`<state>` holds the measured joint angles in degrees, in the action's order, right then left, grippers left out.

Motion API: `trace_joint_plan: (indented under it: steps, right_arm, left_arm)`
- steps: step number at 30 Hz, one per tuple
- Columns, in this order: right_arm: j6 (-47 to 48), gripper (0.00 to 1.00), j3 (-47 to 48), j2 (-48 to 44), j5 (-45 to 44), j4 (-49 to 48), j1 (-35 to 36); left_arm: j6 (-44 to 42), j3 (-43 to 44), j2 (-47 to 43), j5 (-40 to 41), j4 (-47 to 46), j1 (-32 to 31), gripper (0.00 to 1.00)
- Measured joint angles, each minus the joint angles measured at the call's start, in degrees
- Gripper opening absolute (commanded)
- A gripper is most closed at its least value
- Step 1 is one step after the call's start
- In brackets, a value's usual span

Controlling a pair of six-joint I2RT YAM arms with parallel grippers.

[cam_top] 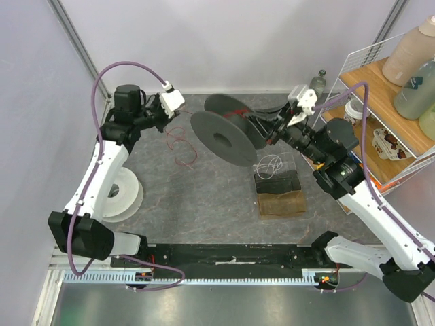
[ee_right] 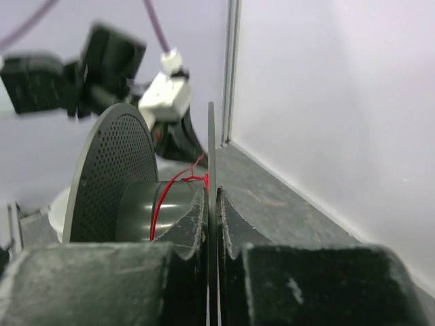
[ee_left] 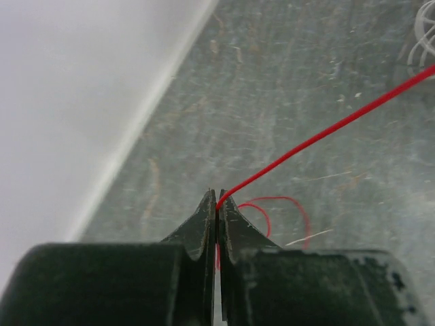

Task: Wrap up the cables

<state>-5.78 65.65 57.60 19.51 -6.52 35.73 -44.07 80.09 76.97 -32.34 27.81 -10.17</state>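
Red wire (ee_left: 326, 132) sat pinched in the tightly closed left claw (ee_left: 216, 204) and ran straight away; loose curls lay on the table (cam_top: 204, 197). Some turns wrapped the spool (ee_right: 112, 170), whose flange the right claw (ee_right: 212, 197) clamped. Both arms reached toward the far wall.

walls (cam_top: 238, 41): plain white | table (cam_top: 204, 197): grey, marbled | wire shelf (cam_top: 380, 109): right, wood boards

1. The counter (cam_top: 204, 204) is grey and mottled.
2. Near left, a white spool (cam_top: 122, 193) lies flat.
3. Far, left of centre, lie loose loops of red wire (cam_top: 183, 146) (very thin).
4. Right of centre stands a clear box (cam_top: 293, 163) holding a white coil (cam_top: 270, 164), with a brown block (cam_top: 282, 204) just beside its near side.
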Motion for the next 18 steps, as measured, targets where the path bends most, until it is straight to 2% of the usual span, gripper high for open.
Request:
trace_joint_plan:
  steps: [7, 13, 18]
  right_arm:
    - [-13.6, 0.00, 7.0, 6.6, -11.8, -1.6, -1.5]
    - [-20.9, 0.00, 11.3, 12.5, -22.9, -1.2, -2.0]
    - [-27.3, 0.00, 14.8, 16.8, -29.1, 0.0, -1.9]
  left_arm:
    - [13.6, -9.9, -0.5, -6.7, -8.2, 0.0, 0.02]
    - [28.6, -20.3, -7.2, -14.4, -16.1, -0.4, 0.02]
    - [36.3, -23.3, -12.0, -14.9, -19.1, -5.6, 0.02]
